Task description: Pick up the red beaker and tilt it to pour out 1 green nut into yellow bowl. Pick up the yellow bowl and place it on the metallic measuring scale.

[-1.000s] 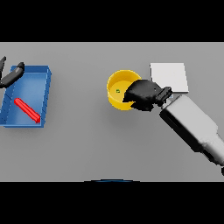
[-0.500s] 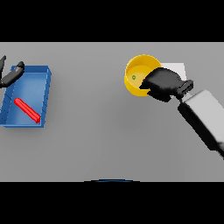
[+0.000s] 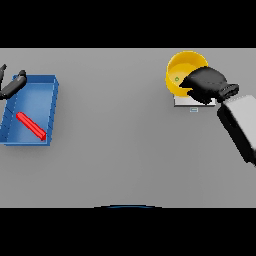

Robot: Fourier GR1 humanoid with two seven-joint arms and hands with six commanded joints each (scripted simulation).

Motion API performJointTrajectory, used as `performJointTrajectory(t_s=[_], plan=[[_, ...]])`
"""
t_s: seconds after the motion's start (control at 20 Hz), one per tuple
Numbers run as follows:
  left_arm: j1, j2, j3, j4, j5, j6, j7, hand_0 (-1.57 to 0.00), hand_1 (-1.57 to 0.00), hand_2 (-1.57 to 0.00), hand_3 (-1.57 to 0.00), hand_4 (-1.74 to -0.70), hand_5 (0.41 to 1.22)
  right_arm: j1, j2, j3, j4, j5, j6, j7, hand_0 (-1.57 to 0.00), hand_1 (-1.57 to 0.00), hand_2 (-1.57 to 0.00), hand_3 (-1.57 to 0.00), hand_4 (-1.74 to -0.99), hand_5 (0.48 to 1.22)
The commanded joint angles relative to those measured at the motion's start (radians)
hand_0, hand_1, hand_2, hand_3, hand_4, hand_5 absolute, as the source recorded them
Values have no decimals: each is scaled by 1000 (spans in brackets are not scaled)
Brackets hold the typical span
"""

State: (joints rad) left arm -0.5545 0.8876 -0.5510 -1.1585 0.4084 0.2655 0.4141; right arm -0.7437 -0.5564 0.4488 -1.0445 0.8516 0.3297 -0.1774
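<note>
The yellow bowl is held up at the far right, tilted toward me, with a small green nut inside it. My right hand is shut on the bowl's near right rim. Under the hand and bowl lies the metallic measuring scale, of which only the near edge shows. A red beaker lies on its side in the blue tray at the left. My left hand shows at the far left edge, by the tray's back corner.
The blue tray sits close to the table's left edge. The right forearm slants in from the lower right.
My right hand has carried the yellow bowl up and to the right, from beside the scale to over it. The left hand and the tray have not moved.
</note>
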Motion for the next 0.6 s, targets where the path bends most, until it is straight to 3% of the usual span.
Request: performJointTrajectory(t_s=[0.0,0.4,0.55], plan=[[6,8,0,-7,-1,-3,-5,1,1,1,1,-727,734,-12,4,-6,36,1,-7,-2,-1571,-1571,-1537,-1147,-1741,1221],[13,9,-1,-10,1,-8,-8,1,1,1,1,-726,710,-64,31,-42,286,-7,-83,-46,-1571,-1571,-1428,-1331,-1741,1221],[7,13,0,-16,0,-1,4,1,1,1,1,-729,714,-68,56,-50,326,-23,-82,-48,-1548,-1571,-1393,-1407,-1741,1221]])
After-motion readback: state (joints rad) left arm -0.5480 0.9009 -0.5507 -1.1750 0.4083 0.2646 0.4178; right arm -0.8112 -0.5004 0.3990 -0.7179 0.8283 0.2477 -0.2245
